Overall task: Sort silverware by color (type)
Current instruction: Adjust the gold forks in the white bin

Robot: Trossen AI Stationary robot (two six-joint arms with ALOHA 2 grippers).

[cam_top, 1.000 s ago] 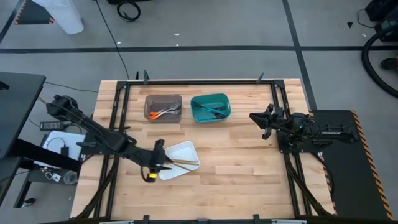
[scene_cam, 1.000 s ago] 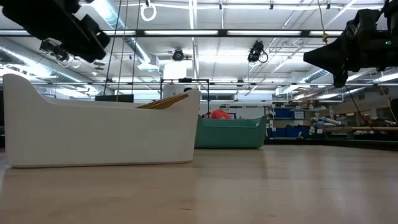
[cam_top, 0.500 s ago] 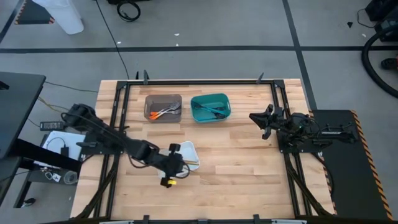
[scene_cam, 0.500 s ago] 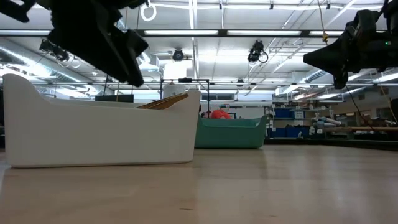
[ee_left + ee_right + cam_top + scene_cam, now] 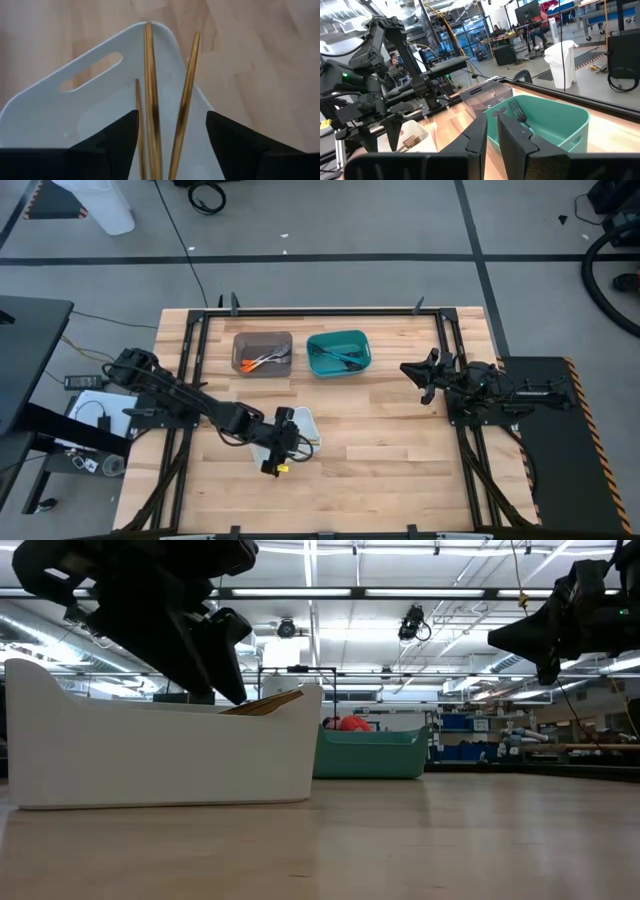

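Over the white tray on the near left part of the wooden table, the left hand hangs low with its fingers spread wide. Its wrist view shows the two dark fingers set apart on either side of three gold utensils that lie in the tray, their slim handles running toward a rounded corner beside the tray's slot handle. Nothing is gripped between the fingers as far as that view shows. From table height the gold handles lean up over the tray's rim, just under the dark bulk of the left arm.

Farther back, near the middle of the table, a grey bin holds orange-handled pieces. Just beside it on the right, a teal bin holds teal-blue pieces; a fork can be made out leaning inside it.

At the table's right side, well apart from the bins, the right hand hovers above the surface. Its fingers stand close together with only a narrow gap, holding nothing.
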